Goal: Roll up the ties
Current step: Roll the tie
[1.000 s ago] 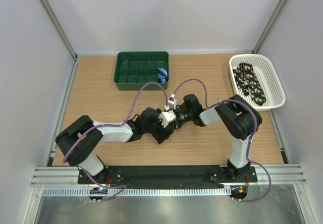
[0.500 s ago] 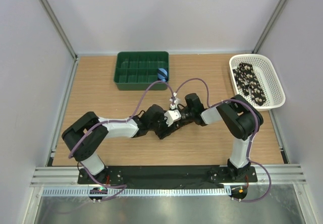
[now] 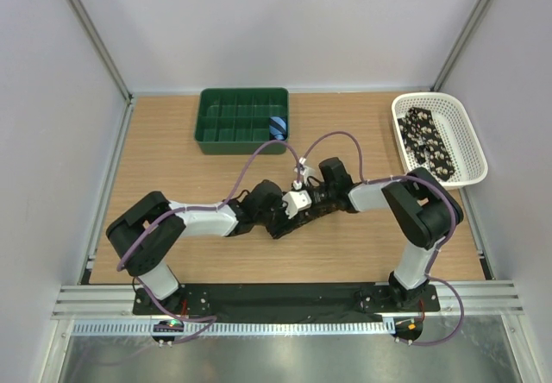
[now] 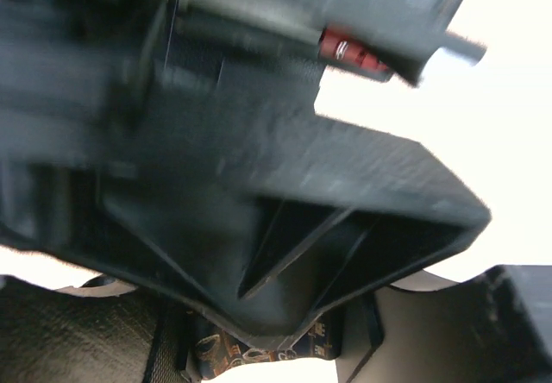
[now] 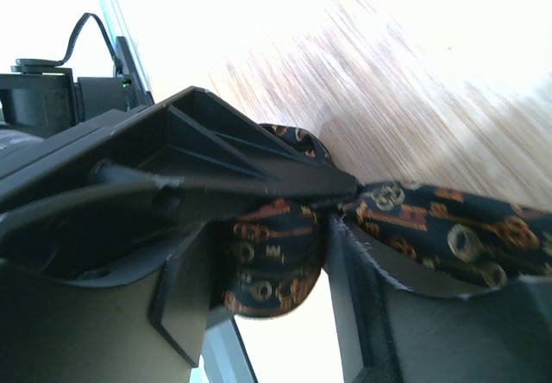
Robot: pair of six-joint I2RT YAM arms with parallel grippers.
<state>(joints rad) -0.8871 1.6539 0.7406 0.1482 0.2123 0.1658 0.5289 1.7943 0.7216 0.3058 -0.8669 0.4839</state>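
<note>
Left gripper and right gripper meet at frame centre, both held low and level; the right is open around a tie (left's grip too blurred to read).

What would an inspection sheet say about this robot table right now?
Surface: light wooden tabletop, no spills seen.
Job's things: one dark orange-patterned fabric necktie pinched mid-table; more dark ties heaped in the white plastic mesh basket at right.
Clutter: green compartment tray holding a small blue fabric roll.
Grippers: right gripper open around the necktie; left gripper beside it, state unclear.
Cables: purple cables looping above both arms.
Surroundings: white walls, metal frame posts.
</note>
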